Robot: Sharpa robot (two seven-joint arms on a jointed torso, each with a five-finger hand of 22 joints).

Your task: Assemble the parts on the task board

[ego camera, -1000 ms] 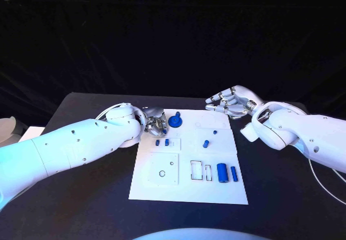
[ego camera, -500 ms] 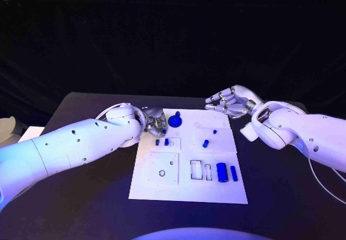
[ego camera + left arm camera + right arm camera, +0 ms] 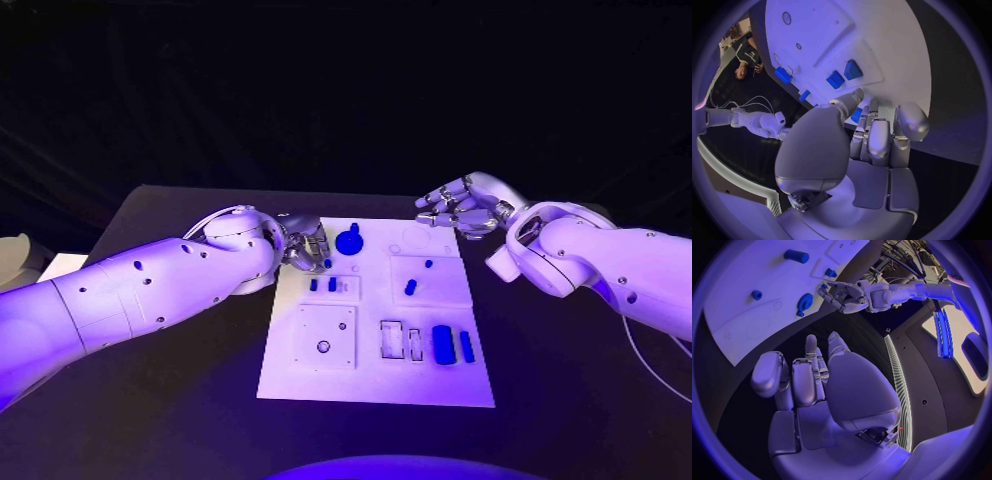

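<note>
The white task board (image 3: 378, 372) lies mid-table. My left hand (image 3: 306, 246) hovers over its far left corner, fingers curled together; a small blue part (image 3: 856, 115) stands on the board just below the fingertips. Just right of that hand a round blue knob (image 3: 352, 240) stands on the board. Two small blue blocks (image 3: 323, 285) lie nearer me, and their tops (image 3: 844, 75) are plain from the left wrist. My right hand (image 3: 462, 207) hangs beyond the board's far right corner, off the plate, fingers (image 3: 807, 375) curled in around nothing.
Two small blue pegs (image 3: 428, 264) (image 3: 411, 287) stand in the right middle block. A thick blue cylinder (image 3: 443, 340) and a thin one (image 3: 466, 346) lie near rectangular slots (image 3: 392, 340). A square plate with a hole (image 3: 326, 336) sits near left. Black table (image 3: 173, 400) surrounds the board.
</note>
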